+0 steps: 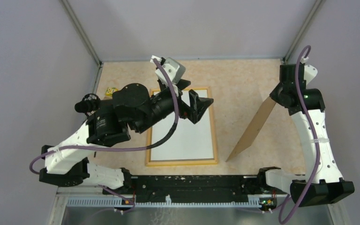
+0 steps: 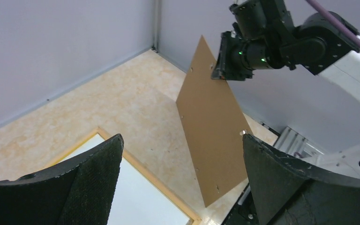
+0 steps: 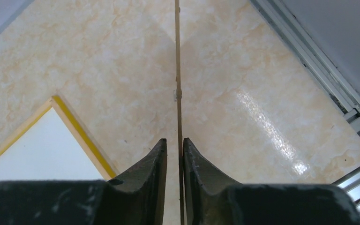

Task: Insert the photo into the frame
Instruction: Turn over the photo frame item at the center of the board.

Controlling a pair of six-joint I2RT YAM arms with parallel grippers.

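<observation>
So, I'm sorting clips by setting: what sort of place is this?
Probably a lab robot cell, not a home: plain grey panel walls enclose a marble-patterned tabletop, and the left arm and right arm are bolted to a black rail at its near edge.

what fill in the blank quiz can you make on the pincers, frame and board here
The left pincer hovers over the frame with jaws ____.
The right pincer is shut on the ____ board.
The photo in the frame lies ____ side up.
Missing: open; brown; white.
</observation>
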